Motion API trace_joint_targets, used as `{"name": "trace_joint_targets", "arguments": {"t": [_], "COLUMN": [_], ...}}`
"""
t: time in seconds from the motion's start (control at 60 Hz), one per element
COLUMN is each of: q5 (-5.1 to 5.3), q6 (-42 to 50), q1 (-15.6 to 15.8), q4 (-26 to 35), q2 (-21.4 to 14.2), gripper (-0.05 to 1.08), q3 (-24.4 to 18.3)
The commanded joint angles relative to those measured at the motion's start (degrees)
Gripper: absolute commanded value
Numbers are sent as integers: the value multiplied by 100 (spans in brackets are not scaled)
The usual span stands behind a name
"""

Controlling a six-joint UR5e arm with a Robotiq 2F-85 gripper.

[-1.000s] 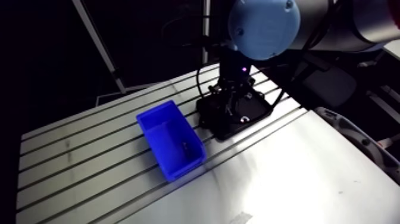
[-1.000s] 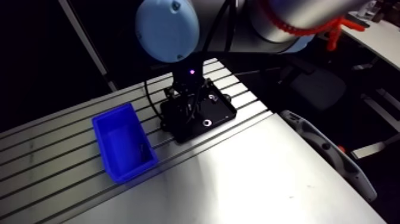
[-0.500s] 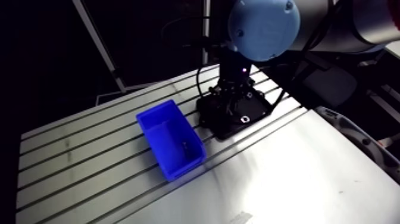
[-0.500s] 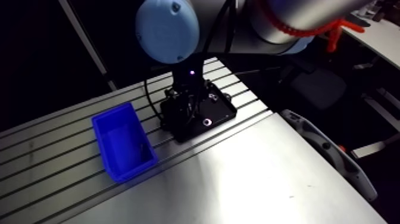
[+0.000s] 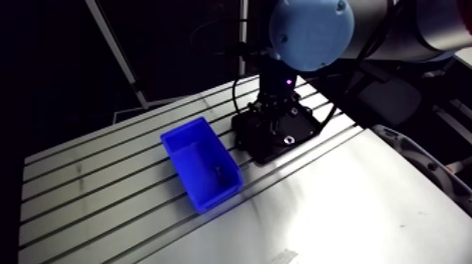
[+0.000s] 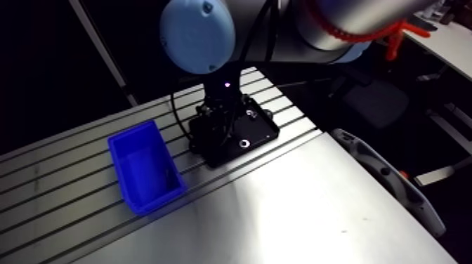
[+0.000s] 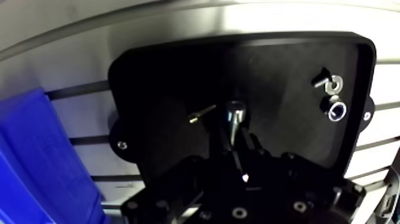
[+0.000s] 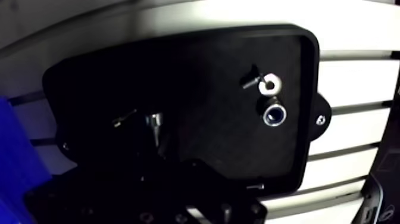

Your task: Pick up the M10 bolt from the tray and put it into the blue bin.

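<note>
The M10 bolt (image 7: 233, 113) has a bright hex head and lies on the black tray (image 7: 280, 65). Its shank runs back between the fingertips of my gripper (image 7: 236, 146). The dark fingers stand close together on the shank, so the gripper is shut on the bolt. In the arm view the gripper (image 5: 272, 119) is down low over the tray (image 5: 303, 130). The blue bin (image 5: 202, 163) stands just left of the tray, with one small dark piece (image 5: 219, 170) inside. In the wrist view a corner of the bin (image 7: 36, 173) shows beside the gripper.
A small brass-tipped screw (image 7: 202, 113) lies close beside the bolt head. At the tray's far corner are a white washer (image 7: 336, 83), a short dark screw (image 7: 321, 76) and a shiny round nut (image 7: 337, 111). The slotted table (image 5: 105, 189) carries both containers.
</note>
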Motion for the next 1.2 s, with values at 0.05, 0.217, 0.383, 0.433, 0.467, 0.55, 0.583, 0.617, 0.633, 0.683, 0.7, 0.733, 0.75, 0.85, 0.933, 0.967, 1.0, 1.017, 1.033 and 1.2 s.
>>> {"name": "trace_joint_targets", "arguments": {"t": [0.05,0.217,0.383,0.433,0.467,0.55,0.583,0.617,0.633,0.683,0.7,0.733,0.75,0.85,0.933,0.967,1.0,1.017,1.033,1.2], "q5": [-3,-3,-12,-12,-12,-20,-28,-52,-52,-128,-128,-164,-199,-223,-239,-255,-258,-258,-258,-249], "q6": [0,0,-34,-42,-44,-51,-53,-53,-53,-69,-69,-70,-78,-216,-477,-557,-637,-637,-708,-1212], "q1": [0,0,0,-8,-2,0,0,0,0,0,0,0,-8,-9,-17,-18,-25,-25,-34,-19], "q4": [0,0,0,7,1,16,25,34,34,51,51,60,69,95,202,262,316,316,361,539], "q2": [1,-8,-50,-67,-92,-203,-231,-266,-266,-344,-344,-380,-422,-580,-679,-721,-773,-773,-803,-1052], "gripper": [91,95,101,102,102,104,105,105,105,105,105,105,105,105,105,105,105,105,105,105], "q3": [3,12,-31,-32,-32,-40,-41,-41,-41,-33,-33,-32,-17,27,22,6,-4,-4,-28,-49]}}
